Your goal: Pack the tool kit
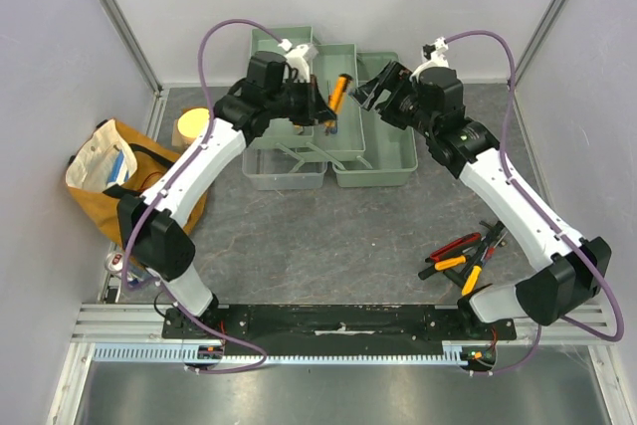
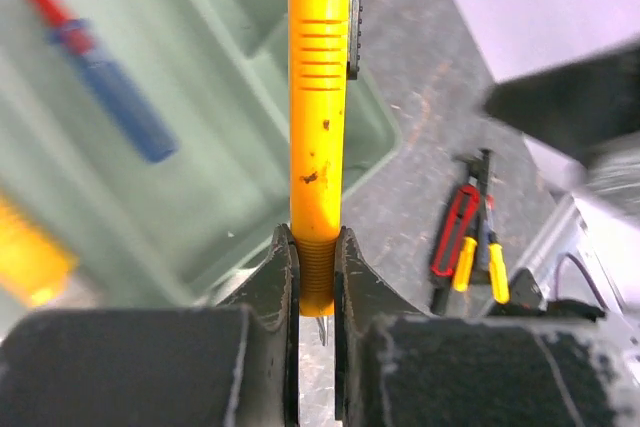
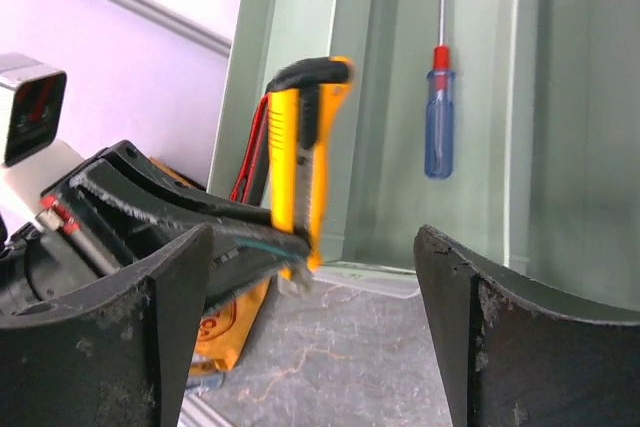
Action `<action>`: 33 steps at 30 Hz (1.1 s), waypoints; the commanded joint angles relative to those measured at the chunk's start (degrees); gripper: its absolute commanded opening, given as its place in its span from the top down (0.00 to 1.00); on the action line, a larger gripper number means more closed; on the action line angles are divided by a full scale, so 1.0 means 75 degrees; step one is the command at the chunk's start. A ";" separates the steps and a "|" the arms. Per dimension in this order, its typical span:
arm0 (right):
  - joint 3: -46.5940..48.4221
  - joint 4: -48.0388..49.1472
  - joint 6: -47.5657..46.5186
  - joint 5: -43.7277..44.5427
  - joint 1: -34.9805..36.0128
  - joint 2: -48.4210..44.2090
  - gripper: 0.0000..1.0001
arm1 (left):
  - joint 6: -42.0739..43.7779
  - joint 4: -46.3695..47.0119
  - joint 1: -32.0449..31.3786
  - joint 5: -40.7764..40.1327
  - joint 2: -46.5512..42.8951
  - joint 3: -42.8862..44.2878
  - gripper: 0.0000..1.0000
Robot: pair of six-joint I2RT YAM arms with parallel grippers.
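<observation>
The pale green tool kit box [image 1: 388, 171] stands open at the back of the table, trays spread. My left gripper [image 1: 320, 106] hovers over it, shut on the lower end of an orange utility knife [image 1: 340, 90] with a black cap. The left wrist view shows the knife [image 2: 318, 127] clamped upright between the jaws of the left gripper [image 2: 317, 247]. My right gripper [image 1: 370, 90] is just right of the knife, open and holding nothing. Its wrist view shows the right gripper [image 3: 312, 237] spread wide with the knife [image 3: 300, 167] beyond it. A blue-handled screwdriver [image 3: 438, 117] lies in a tray.
Red- and yellow-handled pliers and cutters [image 1: 460, 256] lie on the table near the right arm's base. A yellow-orange cloth bag [image 1: 109, 176] sits at the left, with a yellow round object [image 1: 191, 124] behind it. Frame rails run along the walls.
</observation>
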 commanded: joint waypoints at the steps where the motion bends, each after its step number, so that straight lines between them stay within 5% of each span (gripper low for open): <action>1: 0.0021 -0.0088 -0.0317 0.0992 -0.0032 -0.0515 0.13 | -0.0300 -0.0120 0.0922 -0.0849 -0.0753 -0.0283 0.98; 7: -0.0377 -0.0615 -0.0248 0.1239 -0.0231 -0.0563 0.13 | -0.0383 -0.0354 0.2024 -0.0791 -0.0930 -0.0882 0.98; 18: -0.0799 -0.1236 0.0127 0.1203 -0.0489 -0.0282 0.15 | -0.0476 -0.0940 0.2154 -0.1047 -0.0039 -0.0531 0.98; 27: -0.0987 -0.3027 0.0608 0.2059 -0.1098 -0.0059 0.14 | -0.0535 -0.1503 0.2166 -0.1622 0.0243 0.0020 0.58; 33: -0.1501 -0.4317 0.0841 0.2622 -0.1450 0.0000 0.08 | -0.0582 -0.1644 0.2154 -0.1950 -0.0190 0.0430 0.52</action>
